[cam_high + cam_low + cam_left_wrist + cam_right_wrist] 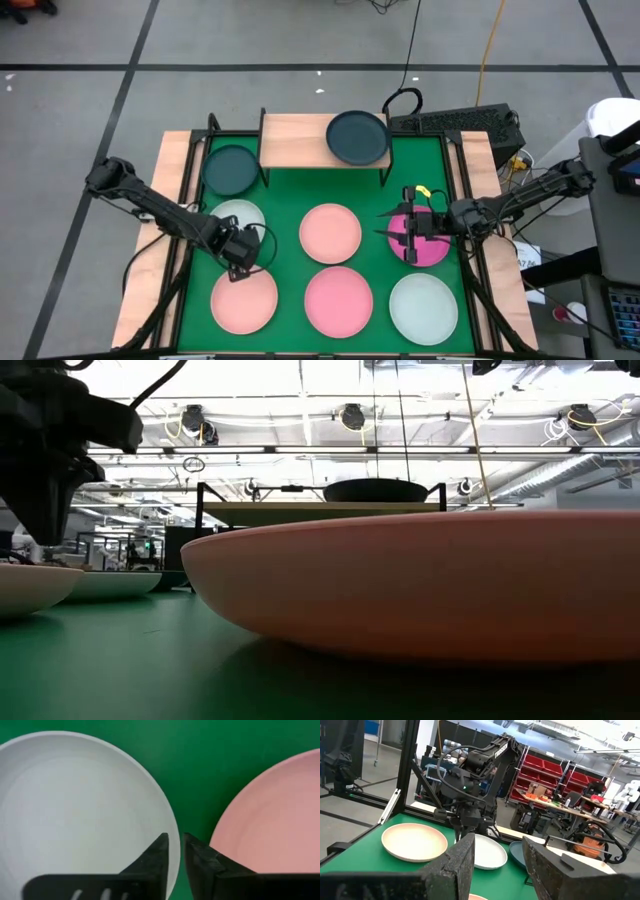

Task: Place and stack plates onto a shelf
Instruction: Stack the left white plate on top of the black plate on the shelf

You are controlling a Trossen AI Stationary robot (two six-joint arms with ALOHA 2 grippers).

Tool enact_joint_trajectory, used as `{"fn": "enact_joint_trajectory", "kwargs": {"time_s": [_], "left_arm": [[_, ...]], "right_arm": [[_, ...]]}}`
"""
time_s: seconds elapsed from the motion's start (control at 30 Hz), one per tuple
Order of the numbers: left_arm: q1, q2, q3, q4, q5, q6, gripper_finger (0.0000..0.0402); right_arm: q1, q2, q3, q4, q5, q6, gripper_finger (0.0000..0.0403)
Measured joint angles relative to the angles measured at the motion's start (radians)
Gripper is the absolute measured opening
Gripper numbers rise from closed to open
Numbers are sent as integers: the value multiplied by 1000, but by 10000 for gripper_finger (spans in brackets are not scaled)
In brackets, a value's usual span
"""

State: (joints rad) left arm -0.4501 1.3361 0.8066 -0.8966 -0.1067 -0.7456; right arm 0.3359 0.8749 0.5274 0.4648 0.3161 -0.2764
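The shelf (300, 138) stands at the far side of the mat and carries one dark teal plate (357, 137). A second teal plate (231, 170) lies on the mat beside it. My left gripper (176, 842) is at the near right rim of a pale mint plate (234, 217), just above it and slightly open. My right gripper (500, 865) hovers open above the magenta plate (425, 248), pointing level toward the table's left and touching nothing. Three pink plates (330, 232) (338, 298) (243, 302) and another pale plate (423, 307) rest flat on the mat. My left gripper is above the pale mint plate's rim (174, 851), on the side next to the middle pink plate. One finger (159, 851) is over the plate and the other (197, 854) over the mat, coming from above and pointing down. The plate lies flat on the mat.
The green mat (380, 200) fills the table between black side rails. The shelf's left half (290, 140) is bare wood. A keyboard (455, 122) and cables lie beyond the far right corner. In the low view a pink plate (420, 585) blocks most of the scene.
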Motion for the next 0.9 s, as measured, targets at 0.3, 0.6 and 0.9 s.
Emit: {"fn": "enact_joint_trajectory", "kwargs": {"time_s": [0.3,0.6,0.9], "left_arm": [[-7,25,0,34,-6,-78,99],[-18,131,0,34,-25,-69,99],[-17,181,0,35,-25,-68,94]], "right_arm": [[0,0,0,-2,0,-1,148],[0,0,0,-5,0,2,148],[0,0,0,-5,0,2,148]]}}
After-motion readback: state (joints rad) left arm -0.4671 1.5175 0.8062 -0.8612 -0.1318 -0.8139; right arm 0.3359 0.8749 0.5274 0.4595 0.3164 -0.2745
